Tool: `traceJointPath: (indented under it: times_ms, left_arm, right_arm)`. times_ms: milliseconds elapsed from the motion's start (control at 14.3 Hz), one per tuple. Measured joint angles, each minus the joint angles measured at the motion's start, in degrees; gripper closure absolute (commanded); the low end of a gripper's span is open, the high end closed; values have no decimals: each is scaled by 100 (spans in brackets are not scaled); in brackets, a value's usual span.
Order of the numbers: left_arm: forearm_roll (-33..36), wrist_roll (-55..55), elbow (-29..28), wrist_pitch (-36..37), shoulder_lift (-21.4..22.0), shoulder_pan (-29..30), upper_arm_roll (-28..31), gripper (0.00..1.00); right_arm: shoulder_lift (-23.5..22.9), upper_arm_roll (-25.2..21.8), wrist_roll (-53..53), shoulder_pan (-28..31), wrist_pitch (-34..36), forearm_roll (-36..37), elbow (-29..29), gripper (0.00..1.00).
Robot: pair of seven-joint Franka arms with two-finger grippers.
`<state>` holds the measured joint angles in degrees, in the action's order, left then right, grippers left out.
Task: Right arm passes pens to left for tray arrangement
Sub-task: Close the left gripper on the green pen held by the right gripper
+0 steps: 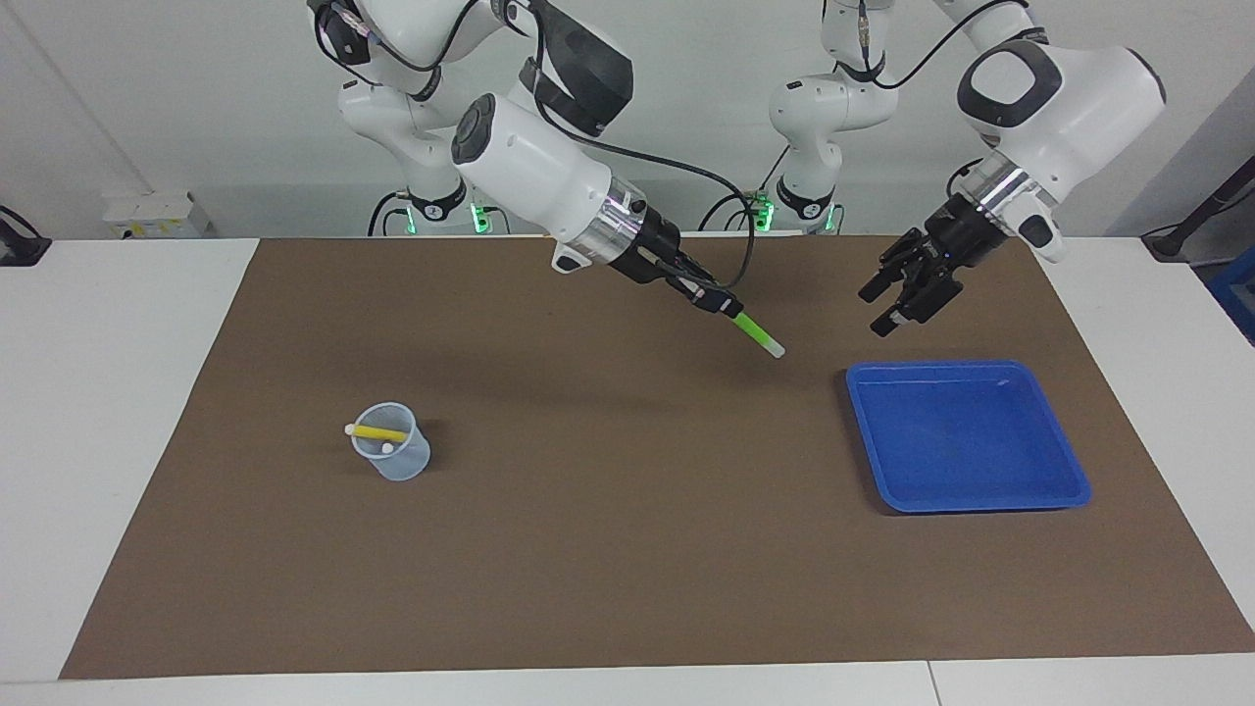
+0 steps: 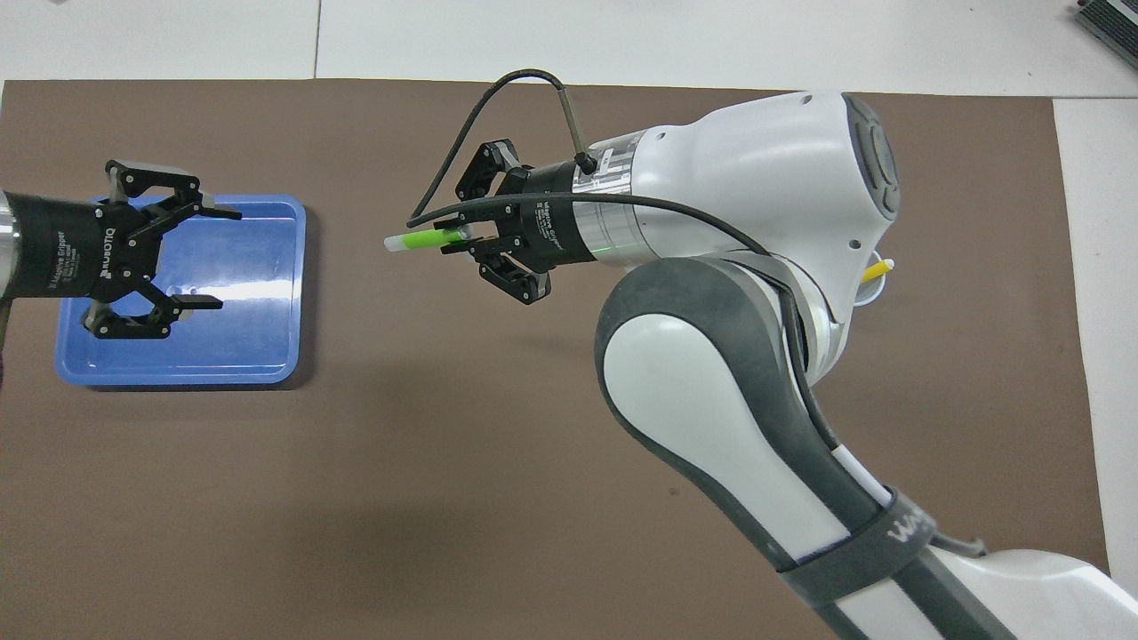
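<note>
The blue tray lies on the brown mat toward the left arm's end of the surface, and nothing is inside it. The small translucent cup stands toward the right arm's end; a yellow pen rests across its mouth.

The right hand is over the mat between cup and tray. Its fingertips are closed on the green pen, whose whitish tip points to about 4 o'clock in the facing view, toward the tray.

The left hand is in the air at about 11 o'clock from the tray, with its fingers spread wide and holding nothing.

The overhead view shows this wide opening clearly, but there the right arm hides nearly all of the cup; only the yellow pen's end shows.
</note>
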<state>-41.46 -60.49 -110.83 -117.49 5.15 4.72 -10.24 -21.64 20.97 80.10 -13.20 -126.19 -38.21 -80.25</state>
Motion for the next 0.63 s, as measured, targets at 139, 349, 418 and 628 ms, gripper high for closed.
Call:
traceJointPath:
  times_ms: [139,349,418,628]
  left_arm:
    - [-104,-239,-155,-335,63,-313,-4,19]
    - [-178,-704,-174,-566,86,-655,-9,43]
    - [-180,-780,-184,-587,90,-743,-5,51]
    - [-209,-1054,-305,-1184,94,-1118,-12,51]
  right_arm:
    - [0,0,0,0,1,0,2,100]
    - [0,0,0,0,1,0,3,100]
    - [0,0,0,0,1,0,3,100]
    - [0,0,0,0,1,0,4,100]
